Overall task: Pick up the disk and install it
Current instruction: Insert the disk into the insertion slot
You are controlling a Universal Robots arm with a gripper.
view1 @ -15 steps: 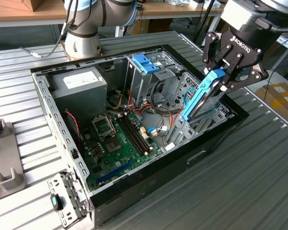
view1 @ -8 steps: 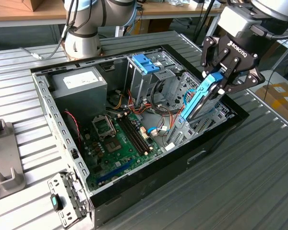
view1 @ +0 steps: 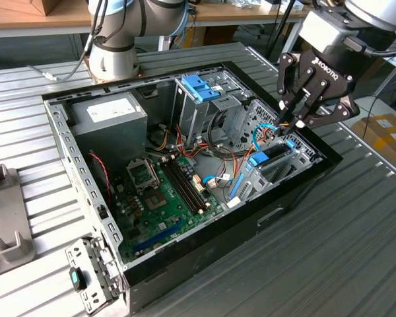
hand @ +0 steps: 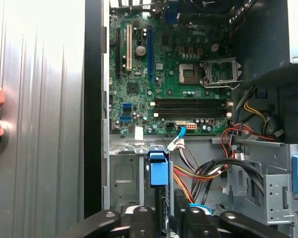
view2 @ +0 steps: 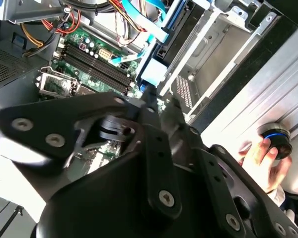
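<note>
1. Gripper [view1: 287, 125]: narrow, tips drawn nearly together, low over the case's [view1: 297, 195] drive bay at the exterior view's right; I cannot tell if it pinches anything.
2. Disk [view1: 272, 153]: on edge in that bay, blue rail end toward the motherboard [view1: 165, 198], just under the tips.
3. Hand [view2: 260, 153]: on a round knob [view2: 277, 140], outside the case.
</note>
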